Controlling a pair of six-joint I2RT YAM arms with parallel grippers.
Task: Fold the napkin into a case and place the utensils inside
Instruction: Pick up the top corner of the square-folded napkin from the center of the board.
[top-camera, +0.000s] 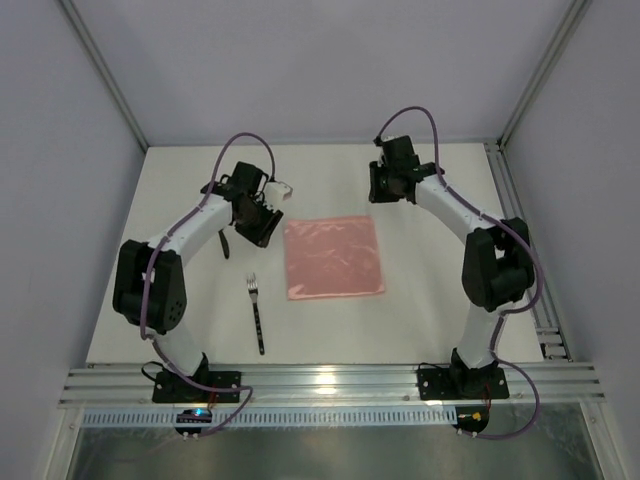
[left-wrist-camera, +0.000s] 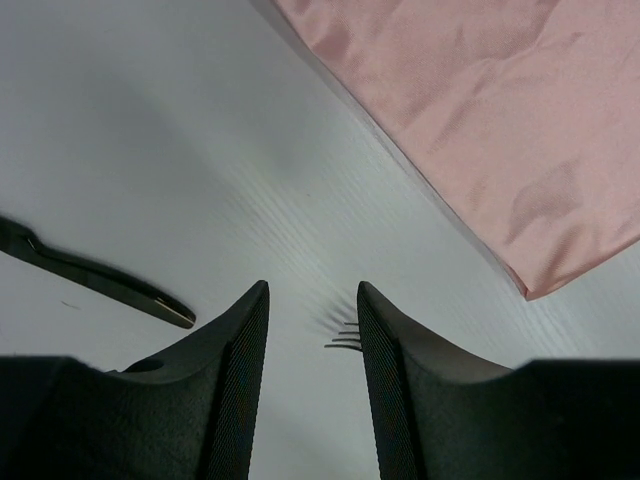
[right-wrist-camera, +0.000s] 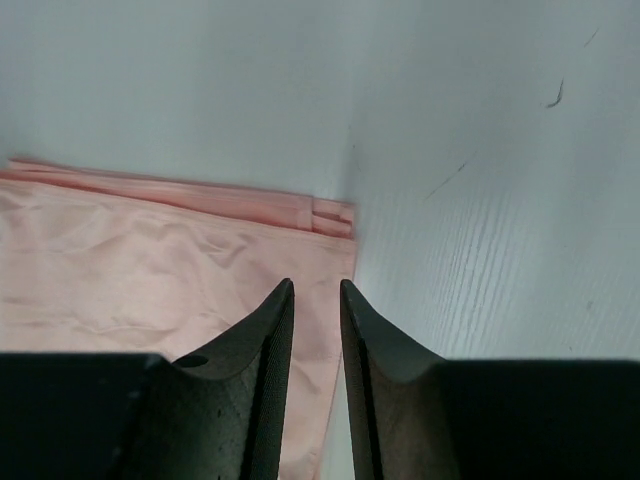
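The white table (top-camera: 430, 320) was the biggest thing under me, w/ both my arms bent in over its far half. The napkin (top-camera: 334, 257) lay flat near the middle, a plain pale-pink square. In my R wrist view its far edge showed a couple of thin layered strips by the corner.

My L gripper (top-camera: 257, 224) hung just off the napkin's left side, up by the far-left corner and apart from the cloth. Its jaws stood moderately apart w/ nothing btwn them, only bare table below. My R gripper (top-camera: 386, 186) hung by the napkin's far-right corner. In the wrist view its tips sat over the cloth's right edge. Those jaws were parted by just a narrow slit and held nothing. The tips didn't touch the cloth.

The fork (top-camera: 258, 312) lay on the table left of the napkin's near-left corner, clear of it, tines toward the far side and dark handle toward my bases. In the L wrist view the tine tips peeked out low btwn the jaws.

The knife (top-camera: 224, 243), slim and dark, lay left of the L gripper, partly hidden by my L arm from above, apart from fork and napkin.
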